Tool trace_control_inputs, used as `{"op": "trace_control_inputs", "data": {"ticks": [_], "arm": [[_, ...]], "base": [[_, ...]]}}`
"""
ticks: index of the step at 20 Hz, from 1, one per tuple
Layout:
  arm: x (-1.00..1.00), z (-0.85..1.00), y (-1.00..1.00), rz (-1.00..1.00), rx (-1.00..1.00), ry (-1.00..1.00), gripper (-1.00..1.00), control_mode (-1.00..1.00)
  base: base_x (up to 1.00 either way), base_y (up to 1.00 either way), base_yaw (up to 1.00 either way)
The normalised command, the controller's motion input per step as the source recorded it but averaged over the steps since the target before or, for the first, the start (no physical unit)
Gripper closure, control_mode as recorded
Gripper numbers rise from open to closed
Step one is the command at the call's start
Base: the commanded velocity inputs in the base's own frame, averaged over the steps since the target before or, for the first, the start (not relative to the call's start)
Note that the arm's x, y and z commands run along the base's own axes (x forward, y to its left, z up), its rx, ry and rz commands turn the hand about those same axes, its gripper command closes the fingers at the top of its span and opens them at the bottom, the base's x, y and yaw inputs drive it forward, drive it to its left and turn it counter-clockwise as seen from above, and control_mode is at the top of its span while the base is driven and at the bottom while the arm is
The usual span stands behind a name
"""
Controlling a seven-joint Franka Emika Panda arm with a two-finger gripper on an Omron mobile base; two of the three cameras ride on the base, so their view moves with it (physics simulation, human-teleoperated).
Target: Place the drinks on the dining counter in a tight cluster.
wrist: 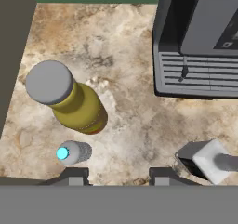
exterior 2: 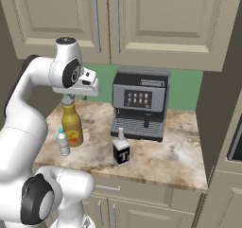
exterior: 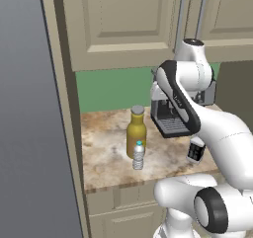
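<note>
In the hand view the yellow bottle [wrist: 74, 100] with its grey cap stands at left centre on the marbled surface [wrist: 130, 79], up and left of the fingers [wrist: 114, 175]. Just below it the small water bottle [wrist: 70, 152] sits close beside the left fingertip, outside the gap. The fingers stand apart and empty over bare stone at the bottom centre. The coffee machine [wrist: 200, 42] takes the upper right. At the lower right the white bottle [wrist: 207, 160] with its black label stands just right of the right fingertip.
</note>
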Motion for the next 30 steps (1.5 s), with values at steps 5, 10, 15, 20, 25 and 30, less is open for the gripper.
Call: {"op": "trace_control_inputs", "data": {"ticks": [5,10,15,20,25,30], "arm": [[-0.04,-0.03,0.00,0.00,0.00,0.02,-1.00,-1.00],[-0.04,-0.20,-0.04,0.00,0.00,0.04,-1.00,-1.00],[-0.33,-0.02,-0.64,-0.05,0.00,0.00,-1.00,-1.00],[-0.20,0.00,-0.86,-0.11,0.00,0.00,-1.00,-1.00],[-0.01,-0.14,-0.69,-0.04,0.00,0.00,-1.00,-1.00],[0.22,-0.22,-0.57,0.00,0.00,-0.01,-1.00,-1.00]], "base": [[0.00,0.00,0.00],[0.00,0.00,0.00],[0.00,0.00,0.00],[0.00,0.00,0.00],[0.00,0.00,0.00],[0.00,0.00,0.00]]}}
